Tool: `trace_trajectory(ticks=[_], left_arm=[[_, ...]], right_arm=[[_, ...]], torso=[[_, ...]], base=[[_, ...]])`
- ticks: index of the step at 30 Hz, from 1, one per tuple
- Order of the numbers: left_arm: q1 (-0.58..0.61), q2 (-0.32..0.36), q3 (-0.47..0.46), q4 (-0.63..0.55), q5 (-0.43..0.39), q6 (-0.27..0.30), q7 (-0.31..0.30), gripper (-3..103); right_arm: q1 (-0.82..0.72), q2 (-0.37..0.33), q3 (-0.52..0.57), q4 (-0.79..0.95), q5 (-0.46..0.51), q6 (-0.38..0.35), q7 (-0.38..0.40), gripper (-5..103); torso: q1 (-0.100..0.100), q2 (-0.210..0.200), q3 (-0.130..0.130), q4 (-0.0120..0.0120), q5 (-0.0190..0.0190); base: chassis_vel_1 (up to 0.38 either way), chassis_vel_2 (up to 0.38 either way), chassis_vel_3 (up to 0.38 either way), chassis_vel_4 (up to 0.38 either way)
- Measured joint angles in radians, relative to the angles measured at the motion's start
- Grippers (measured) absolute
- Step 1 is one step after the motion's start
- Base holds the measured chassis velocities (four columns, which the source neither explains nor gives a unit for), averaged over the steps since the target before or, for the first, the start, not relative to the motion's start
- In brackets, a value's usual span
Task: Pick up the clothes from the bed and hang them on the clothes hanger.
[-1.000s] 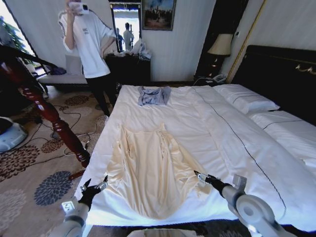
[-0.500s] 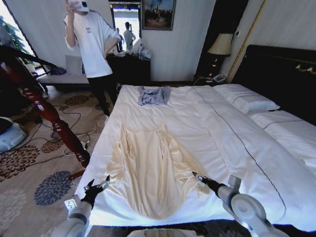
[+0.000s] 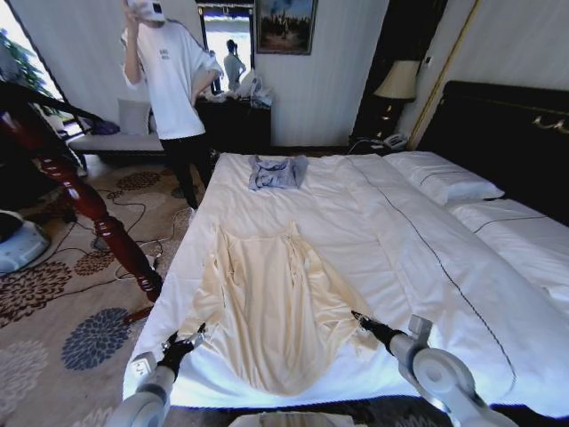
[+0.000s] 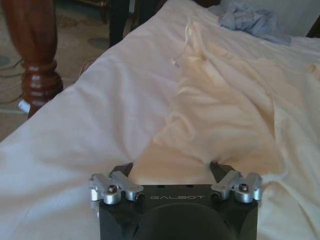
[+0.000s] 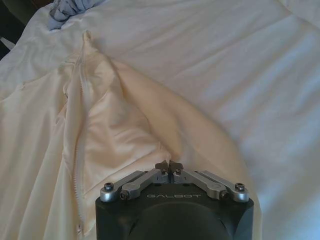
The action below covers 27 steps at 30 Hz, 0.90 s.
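The left gripper [image 3: 185, 342], jaws apart, has moved in to the clothes [image 3: 267, 302]; the right gripper [image 3: 357, 318] now pinches their edge.

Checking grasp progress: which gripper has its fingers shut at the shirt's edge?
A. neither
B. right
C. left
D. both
B: the right gripper has its fingertips pressed together at the shirt edge, while the left gripper is spread open over the fabric.
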Motion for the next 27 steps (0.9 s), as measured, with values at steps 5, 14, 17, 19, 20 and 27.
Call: trace_trajectory(ticks=[5, 14, 17, 19, 20, 27], left_arm=[[-0.027, 0.005, 0.014, 0.003, 0.012, -0.002, -0.001, 72], [0.041, 0.016, 0.012, 0.0, 0.021, -0.009, 0.023, 40], [0.053, 0.013, 0.008, -0.007, 0.029, -0.012, 0.027, 29], [0.057, 0.013, 0.003, -0.013, 0.032, -0.013, 0.027, 19], [0.057, 0.012, 0.001, -0.016, 0.032, -0.013, 0.027, 19], [0.056, 0.005, -0.03, -0.047, 0.03, -0.011, 0.026, 2]], right_arm=[[0.004, 0.001, -0.001, -0.015, -0.026, 0.002, -0.002, 0], [0.008, -0.009, -0.011, -0.026, -0.042, 0.003, 0.002, 0], [0.009, -0.008, -0.014, -0.022, -0.042, 0.003, 0.003, 0], [0.008, -0.006, -0.016, -0.017, -0.042, 0.003, 0.003, 0], [0.007, -0.005, -0.016, -0.014, -0.042, 0.004, 0.003, 0], [-0.015, 0.0, -0.016, 0.024, -0.044, 0.005, 0.027, 0]], torso=[[0.0, 0.0, 0.0, -0.0001, 0.0001], [0.0, 0.0, 0.0, 0.0002, 0.0002], [0.0, 0.0, 0.0, 0.0002, 0.0], [0.0, 0.0, 0.0, 0.0002, 0.0], [0.0, 0.0, 0.0, 0.0001, 0.0], [0.0, 0.0, 0.0, 0.0, -0.0001]], base=[[0.0, 0.0, 0.0, 0.0], [0.0, 0.0, 0.0, 0.0], [0.0, 0.0, 0.0, 0.0], [0.0, 0.0, 0.0, 0.0], [0.0, 0.0, 0.0, 0.0], [0.0, 0.0, 0.0, 0.0]])
